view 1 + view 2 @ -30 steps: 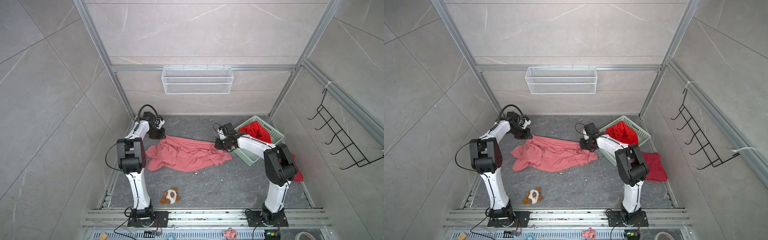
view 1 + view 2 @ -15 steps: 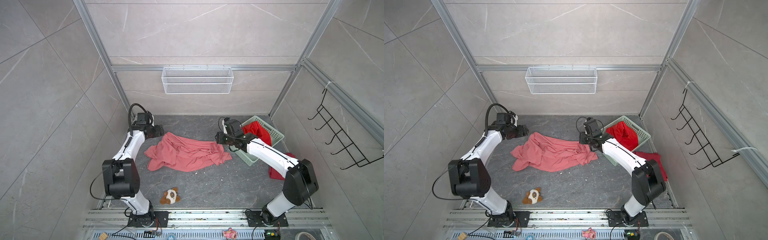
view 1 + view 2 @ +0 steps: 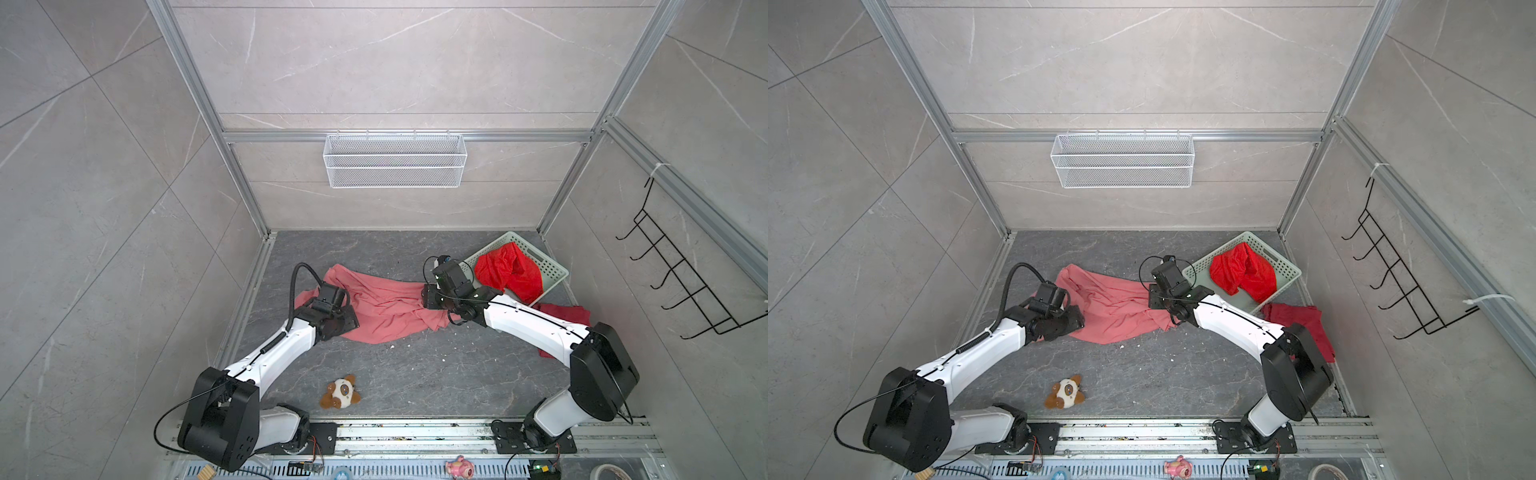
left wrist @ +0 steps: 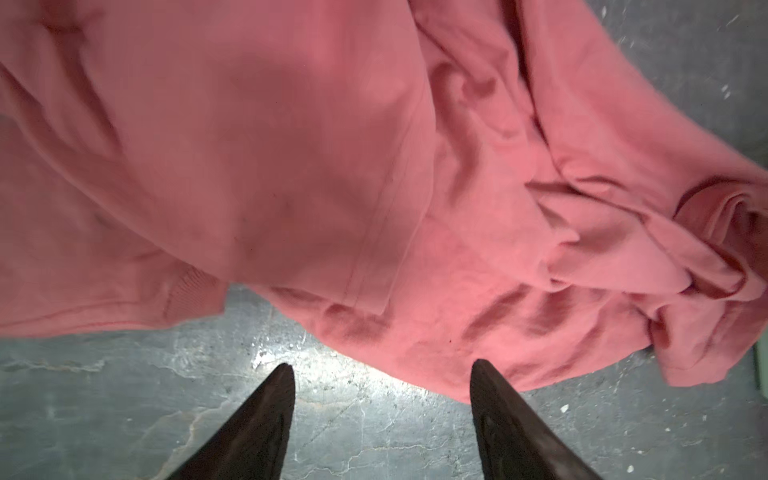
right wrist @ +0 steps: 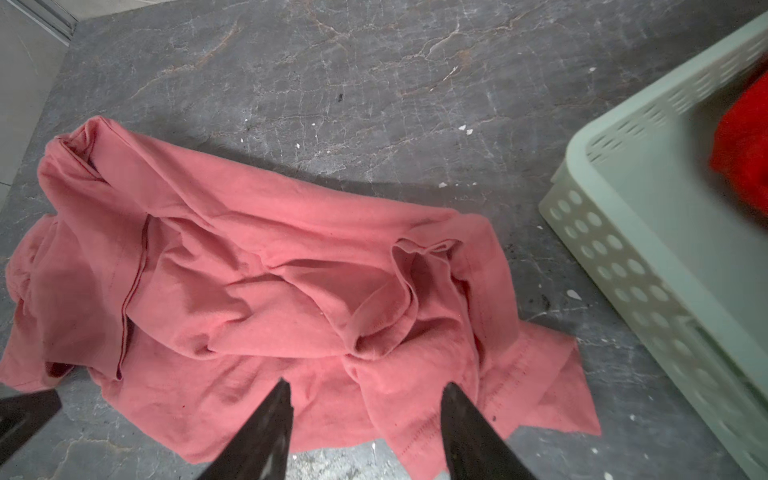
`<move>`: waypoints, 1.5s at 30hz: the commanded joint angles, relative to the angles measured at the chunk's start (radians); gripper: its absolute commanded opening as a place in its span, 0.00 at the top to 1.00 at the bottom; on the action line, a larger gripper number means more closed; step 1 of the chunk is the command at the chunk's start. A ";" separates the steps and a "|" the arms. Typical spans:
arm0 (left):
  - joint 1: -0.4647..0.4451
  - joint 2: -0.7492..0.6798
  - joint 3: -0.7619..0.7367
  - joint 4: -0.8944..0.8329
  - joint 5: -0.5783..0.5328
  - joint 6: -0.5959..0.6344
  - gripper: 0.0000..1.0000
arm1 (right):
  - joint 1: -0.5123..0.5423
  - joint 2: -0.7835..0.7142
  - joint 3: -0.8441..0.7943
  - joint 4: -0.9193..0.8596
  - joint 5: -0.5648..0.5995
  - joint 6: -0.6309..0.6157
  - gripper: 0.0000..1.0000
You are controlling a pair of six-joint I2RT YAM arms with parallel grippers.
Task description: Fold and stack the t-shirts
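Grey veined stone tabletop (image 3: 415,374), speckled with white crumbs. Pale tiled walls on three sides, aluminium frame. White wire shelf (image 3: 395,166) on the back wall, black hook rack (image 3: 685,286) on the right wall.

Salmon-pink t-shirt (image 3: 386,307) lies crumpled mid-tabletop between my arms. Scarlet t-shirt (image 3: 507,270) is heaped in the green basket (image 3: 552,270) at the far right. Crimson t-shirt (image 3: 561,316) lies on the tabletop just in front of the basket, partly behind my right arm. Plush toy (image 3: 340,392) sits near the front edge, well apart.

Since a second ago: my left arm has left the shirt's far-left corner and come round to its near-left edge. Both elbows have dropped low. The pink shirt keeps its spot.

Left claw (image 4: 382,365): fingers apart, empty, over bare stone just beside the cloth edge. Right claw (image 5: 368,382): fingers apart, over the shirt's right end, nothing clamped.

The pink shirt's long axis runs left to right, far-left to near-right. A stitched hem shows at the right end. I cannot tell where the neck points.
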 commanded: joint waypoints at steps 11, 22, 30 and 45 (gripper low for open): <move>-0.065 0.168 0.049 0.136 -0.192 -0.037 0.49 | 0.011 0.094 0.010 0.087 -0.028 0.010 0.44; -0.065 0.213 0.037 0.180 -0.200 -0.028 0.74 | 0.011 0.118 0.025 0.072 -0.040 0.004 0.44; -0.063 0.192 0.030 0.164 -0.225 -0.018 1.00 | 0.011 0.123 0.026 0.068 -0.036 0.007 0.45; -0.044 0.070 0.025 0.089 -0.204 0.080 0.86 | 0.012 0.145 0.043 0.067 -0.035 0.022 0.43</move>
